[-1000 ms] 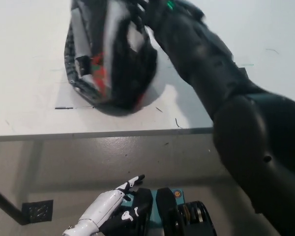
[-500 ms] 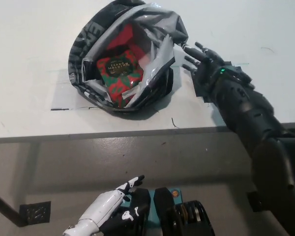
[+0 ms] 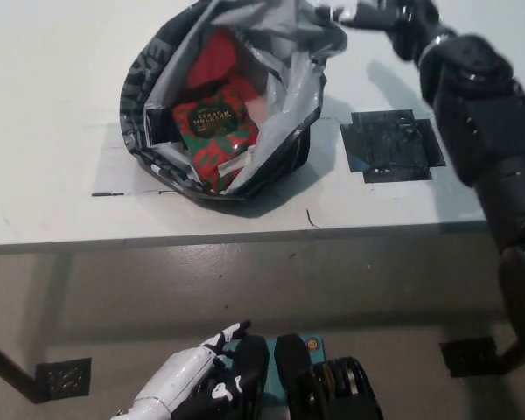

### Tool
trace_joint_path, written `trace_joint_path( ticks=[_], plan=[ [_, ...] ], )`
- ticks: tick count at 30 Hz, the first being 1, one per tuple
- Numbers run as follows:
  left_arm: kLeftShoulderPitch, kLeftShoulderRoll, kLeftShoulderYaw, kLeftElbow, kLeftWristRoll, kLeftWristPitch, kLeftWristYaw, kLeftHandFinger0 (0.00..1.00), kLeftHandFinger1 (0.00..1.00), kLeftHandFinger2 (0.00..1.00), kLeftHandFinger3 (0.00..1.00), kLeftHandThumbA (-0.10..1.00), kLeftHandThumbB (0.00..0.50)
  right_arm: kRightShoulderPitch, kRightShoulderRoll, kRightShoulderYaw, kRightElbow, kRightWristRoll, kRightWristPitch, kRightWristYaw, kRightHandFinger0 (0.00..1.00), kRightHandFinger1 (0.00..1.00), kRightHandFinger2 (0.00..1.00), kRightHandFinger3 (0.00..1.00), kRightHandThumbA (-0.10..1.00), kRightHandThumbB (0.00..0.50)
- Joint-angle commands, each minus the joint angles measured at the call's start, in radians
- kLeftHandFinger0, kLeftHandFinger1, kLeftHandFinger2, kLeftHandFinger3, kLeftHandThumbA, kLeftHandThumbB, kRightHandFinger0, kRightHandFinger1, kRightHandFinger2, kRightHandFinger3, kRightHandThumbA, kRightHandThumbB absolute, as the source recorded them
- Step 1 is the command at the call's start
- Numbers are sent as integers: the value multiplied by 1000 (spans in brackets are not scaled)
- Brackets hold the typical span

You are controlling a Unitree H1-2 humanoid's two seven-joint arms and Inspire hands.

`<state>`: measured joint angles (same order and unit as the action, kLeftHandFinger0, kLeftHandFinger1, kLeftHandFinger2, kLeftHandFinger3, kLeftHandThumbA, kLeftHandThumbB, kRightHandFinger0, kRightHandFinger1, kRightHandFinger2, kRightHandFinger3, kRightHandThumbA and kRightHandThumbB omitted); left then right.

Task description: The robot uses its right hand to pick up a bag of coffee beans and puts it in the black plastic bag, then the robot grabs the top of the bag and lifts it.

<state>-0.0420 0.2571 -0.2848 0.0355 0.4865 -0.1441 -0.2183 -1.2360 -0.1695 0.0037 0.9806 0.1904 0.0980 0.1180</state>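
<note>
Two hands are in view, with the black plastic bag (image 3: 232, 105) taken as the landmark throughout. Well below and left of the bag, off the counter (image 3: 52, 114), the white left hand (image 3: 188, 383) rests idle with its fingers loosely apart, holding nothing. Inside the bag, the coffee bean packet (image 3: 214, 131), red and green with a dark label, lies in plain sight through the open mouth; the first stage of the task is judged complete. The bag stands slumped on the counter, its grey inner lining folded outward. Right of the bag, a black tape mark (image 3: 392, 144) is now uncovered, where half a second ago the right arm lay across it. At the bag's upper right rim, the black right hand (image 3: 394, 16) has moved up from beside the bag to the top edge of the picture, its fingers reaching toward the raised flap; whether they pinch the plastic cannot be told from this view. In my judgement, the hand is positioning for the top grasp, and the lift has not begun.
</note>
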Motion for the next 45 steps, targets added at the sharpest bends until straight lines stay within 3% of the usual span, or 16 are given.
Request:
trace_joint_path(
  ticks=[1,4,6,10,13,16,20,23,25,26,30,33,37,39,40,45],
  plan=[
    [31,23,13,-41,-2,-7,18,752,797,937,1000,1000,231,-17,-106,31,-448,-20,159,104,1000,1000,1000,1000,921,483],
    [28,28,23,-40,-9,4,13,770,809,944,1000,1000,233,25,-167,-14,-736,43,306,99,1000,1000,1000,1000,953,500],
    [25,33,32,-26,-32,-17,15,761,796,926,1000,1000,229,50,-202,-30,-871,86,367,96,1000,1000,1000,1000,885,480],
    [20,41,44,-9,-48,-29,18,780,812,927,1000,1000,274,121,-325,-31,-1054,241,372,86,1000,1000,1000,1000,834,500],
    [27,42,53,-4,-45,-40,35,797,812,915,1000,1000,274,177,-401,-50,-1163,394,372,18,1000,1000,1000,1000,795,500],
    [50,43,69,-19,-51,-27,40,835,848,958,1000,1000,268,264,-469,-96,-1301,426,372,17,1000,1000,1000,1000,978,436],
    [34,43,114,6,-135,-57,39,861,906,1000,1000,916,221,458,-531,-204,-1545,423,372,29,1000,1000,1000,1000,1000,485],
    [26,41,131,17,-151,-62,45,1000,1000,1000,1000,981,258,584,-513,-281,-1673,485,372,19,1000,1000,1000,1000,1000,500],
    [25,39,138,23,-156,-63,50,1000,1000,1000,1000,981,266,663,-505,-311,-1732,497,351,18,1000,1000,1000,1000,1000,500],
    [36,38,148,35,-163,-79,59,1000,1000,1000,1000,974,253,837,-490,-333,-1840,512,286,5,1000,1000,1000,1000,1000,500],
    [46,44,160,53,-166,-101,71,1000,1000,1000,1000,983,259,1033,-416,-268,-1927,518,151,-22,1000,1000,1000,1000,944,500],
    [42,47,168,71,-159,-121,85,1000,1000,1000,1000,979,232,1086,-374,-187,-1931,386,52,19,1000,1000,1000,1000,1000,459],
    [28,43,179,51,-165,-81,66,1000,1000,1000,1000,979,257,1145,-284,-104,-1931,289,1,42,1000,1000,1000,1000,1000,500],
    [18,43,188,49,-174,-79,61,1000,1000,1000,1000,985,257,1177,-217,-50,-1931,202,1,48,1000,1000,1000,1000,1000,482],
    [5,42,194,54,-181,-84,61,1000,1000,1000,1000,974,251,1199,-192,-25,-1911,149,-6,60,1000,1000,1000,1000,1000,430],
    [7,35,208,43,-194,-82,50,1000,1000,1000,1000,997,251,1351,-107,68,-1717,-29,-101,75,1000,1000,1000,1000,1000,431]
  ],
)
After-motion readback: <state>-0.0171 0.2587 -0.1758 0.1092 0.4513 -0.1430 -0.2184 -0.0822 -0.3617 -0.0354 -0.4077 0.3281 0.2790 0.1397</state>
